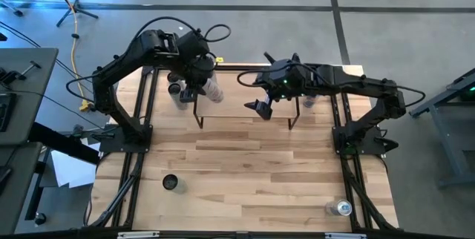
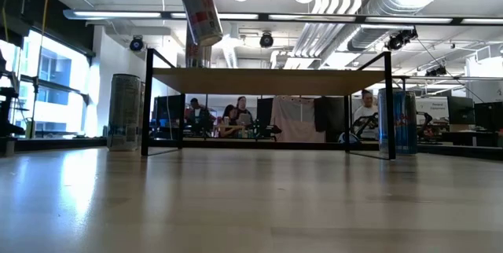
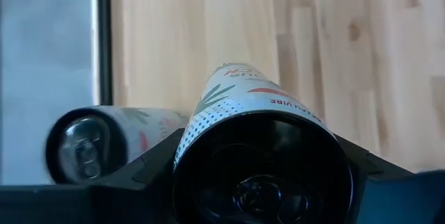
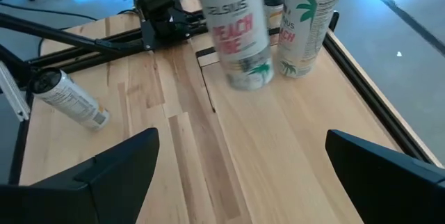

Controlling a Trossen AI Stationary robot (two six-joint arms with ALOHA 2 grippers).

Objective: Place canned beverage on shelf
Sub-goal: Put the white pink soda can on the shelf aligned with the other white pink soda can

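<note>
A white canned beverage (image 2: pixel 200 5) with a peach print hangs tilted above the left end of the shelf (image 2: pixel 267 81), held by my left gripper (image 1: pixel 202 83). The shelf is a light wood top on thin black legs; it stands at the table's far middle (image 1: pixel 237 98). The right wrist view shows the held can (image 4: pixel 236 29) from across the shelf. My right gripper (image 1: pixel 261 107) hovers open over the shelf's right half, its fingers spread wide with nothing between them (image 4: pixel 243 175). My left gripper pinches the can between its two fingers (image 3: pixel 149 165), one on each side of the can's wall (image 3: pixel 198 130) near its upper end. The fingers come slanting down from above and run along the can. It hangs tilted, lower end down, clear of the shelf top.
Upright cans stand on the table beside each end of the shelf (image 2: pixel 126 111) (image 2: pixel 397 119); the left one shows in the right wrist view (image 3: pixel 90 144) (image 4: pixel 306 22). Another can (image 1: pixel 171 183) stands near the front left, and one (image 1: pixel 341 208) stands at the front right. Black rails (image 1: pixel 141 120) run along both sides.
</note>
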